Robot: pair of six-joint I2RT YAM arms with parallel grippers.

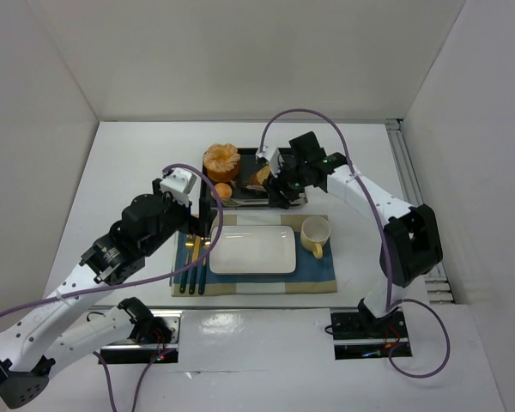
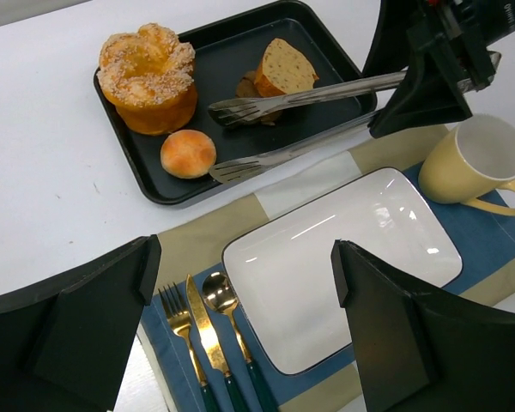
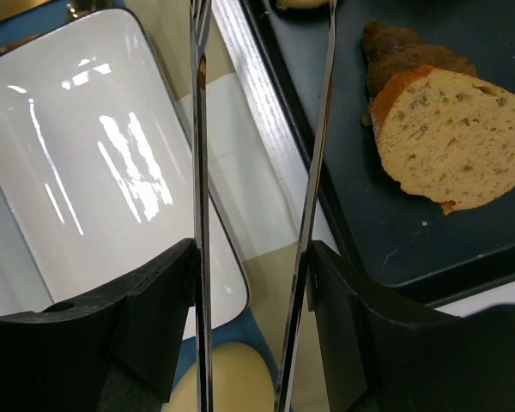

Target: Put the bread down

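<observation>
The bread (image 2: 188,153) is a small round golden bun lying at the near left of the black tray (image 2: 240,51); it also shows in the top view (image 1: 223,191). My right gripper (image 1: 283,184) (image 3: 251,266) is part open on metal tongs (image 2: 309,94) (image 3: 200,172). The tong arms are spread, and their tips lie just right of the bread, not around it. My left gripper (image 2: 245,257) (image 1: 208,225) is open and empty above the left end of the white plate (image 2: 343,249).
A large ridged orange bun (image 2: 148,75) and a brown bread slice (image 2: 283,67) (image 3: 455,146) lie in the tray. A yellow cup (image 2: 481,163) (image 1: 315,233) stands right of the plate (image 1: 253,249). Gold cutlery (image 2: 206,326) lies left of it on the blue placemat (image 1: 318,275).
</observation>
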